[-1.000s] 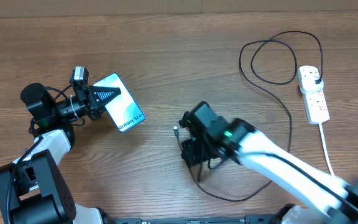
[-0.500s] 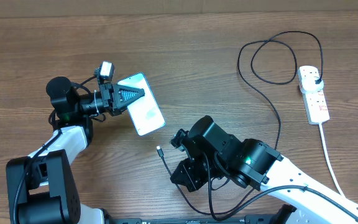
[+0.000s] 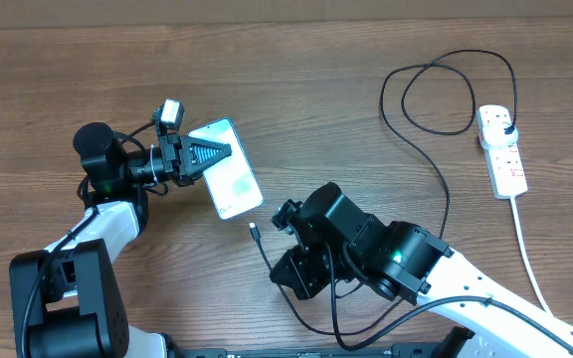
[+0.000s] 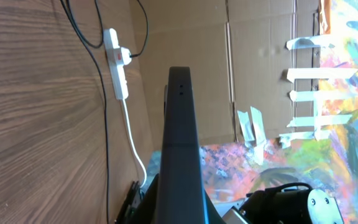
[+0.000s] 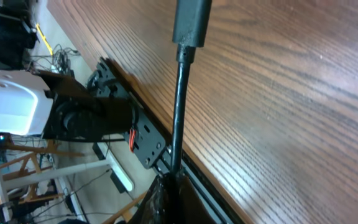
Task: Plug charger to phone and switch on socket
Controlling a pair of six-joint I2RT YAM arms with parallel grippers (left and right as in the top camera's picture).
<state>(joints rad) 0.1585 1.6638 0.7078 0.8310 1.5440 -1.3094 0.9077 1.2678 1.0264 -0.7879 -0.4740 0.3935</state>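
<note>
We've got the phone (image 3: 235, 184) clamped in the left gripper (image 3: 210, 153), and the charger (image 5: 180, 99) pinched in the right gripper (image 5: 168, 198) (tip not in yet); the socket (image 3: 502, 154) switch is left to do.

The bench (image 3: 316, 89) is brown wood-grain, smooth with a soft sheen, possibly laminate rather than solid timber. The phone (image 3: 235, 187) shows a glossy glass face and a dark matt edge. The charger (image 5: 179, 106) cable looks rubbery, matt black. The socket (image 3: 505, 164) is smooth white plastic.

overhead: top-down, far | wrist views: close, grazing — share table (image 3: 296, 60) (wood)
</note>
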